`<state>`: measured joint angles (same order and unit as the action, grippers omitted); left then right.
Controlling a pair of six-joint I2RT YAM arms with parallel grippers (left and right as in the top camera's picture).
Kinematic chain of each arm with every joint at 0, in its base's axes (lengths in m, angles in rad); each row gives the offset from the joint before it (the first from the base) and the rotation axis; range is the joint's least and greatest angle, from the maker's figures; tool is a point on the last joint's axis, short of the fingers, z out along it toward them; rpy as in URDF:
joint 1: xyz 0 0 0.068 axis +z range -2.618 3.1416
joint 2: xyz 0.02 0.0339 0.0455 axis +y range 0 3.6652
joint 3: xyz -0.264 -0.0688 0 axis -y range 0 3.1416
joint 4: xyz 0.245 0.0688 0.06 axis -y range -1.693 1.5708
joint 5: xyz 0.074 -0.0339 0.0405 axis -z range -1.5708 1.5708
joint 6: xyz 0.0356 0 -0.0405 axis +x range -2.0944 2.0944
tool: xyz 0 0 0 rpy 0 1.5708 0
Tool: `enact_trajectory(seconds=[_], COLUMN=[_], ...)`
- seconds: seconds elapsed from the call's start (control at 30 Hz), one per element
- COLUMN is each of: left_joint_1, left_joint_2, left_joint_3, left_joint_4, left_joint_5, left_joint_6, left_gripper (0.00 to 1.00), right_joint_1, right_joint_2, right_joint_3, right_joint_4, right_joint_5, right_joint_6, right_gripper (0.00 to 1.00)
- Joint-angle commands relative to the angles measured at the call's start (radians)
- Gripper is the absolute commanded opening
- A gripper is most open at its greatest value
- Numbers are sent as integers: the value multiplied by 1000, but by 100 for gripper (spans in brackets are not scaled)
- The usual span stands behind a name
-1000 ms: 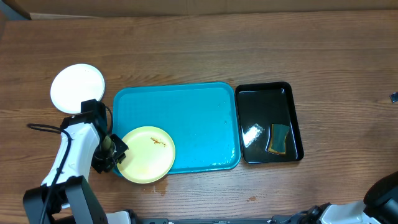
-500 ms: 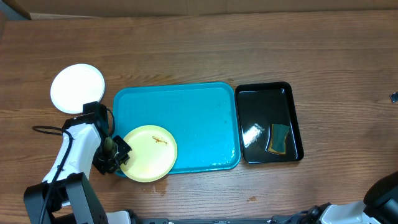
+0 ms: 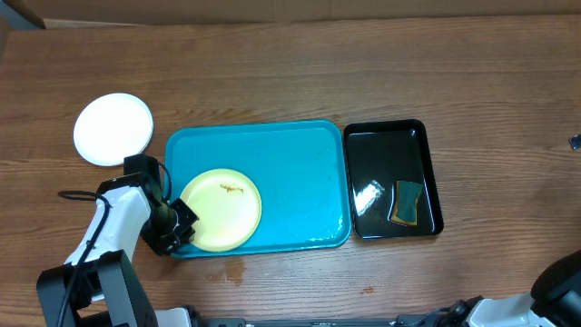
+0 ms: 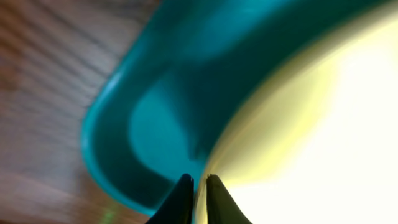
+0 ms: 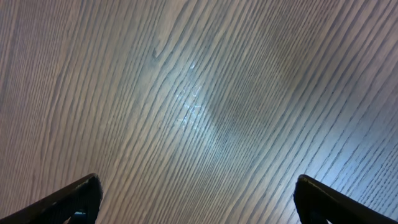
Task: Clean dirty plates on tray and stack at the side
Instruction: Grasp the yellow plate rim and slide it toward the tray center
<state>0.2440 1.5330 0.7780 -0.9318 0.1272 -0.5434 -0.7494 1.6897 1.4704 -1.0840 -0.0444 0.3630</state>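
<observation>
left gripper [image 4: 199, 182] pinched yellow plate [image 3: 225, 211] rim; thin edge grip could slip, dropping it on tray [image 3: 290, 154]. right gripper [image 5: 197, 186] was wide open, empty.

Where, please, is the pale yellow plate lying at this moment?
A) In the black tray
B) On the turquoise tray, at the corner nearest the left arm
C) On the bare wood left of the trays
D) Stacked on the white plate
B: the overhead view shows the yellow plate on the turquoise tray, at the corner by the left gripper, which pinches its rim. The white plate lies apart on the table.
</observation>
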Motion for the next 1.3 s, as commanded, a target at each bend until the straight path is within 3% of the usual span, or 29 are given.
enact_trajectory(seconds=[0.0,0.3,0.53,0.8,1.27], left_joint_1=[3,3,2,-6,-178], left_joint_2=[4,4,4,4,4], left_joint_3=[-9,-9,-9,-9,-9], left_joint_4=[21,79,113,149,306], left_joint_5=[98,195,223,309,312], left_joint_6=[28,58,122,178,188], left_gripper=[9,7,16,18,29], right_joint_1=[1,1,1,1,1], right_joint_2=[-6,-6,-6,-6,-6], right_joint_3=[4,4,3,3,3], right_joint_4=[6,6,6,6,6], right_joint_5=[6,6,6,6,6], right_joint_6=[4,4,4,3,3], right_gripper=[100,100,100,100,100])
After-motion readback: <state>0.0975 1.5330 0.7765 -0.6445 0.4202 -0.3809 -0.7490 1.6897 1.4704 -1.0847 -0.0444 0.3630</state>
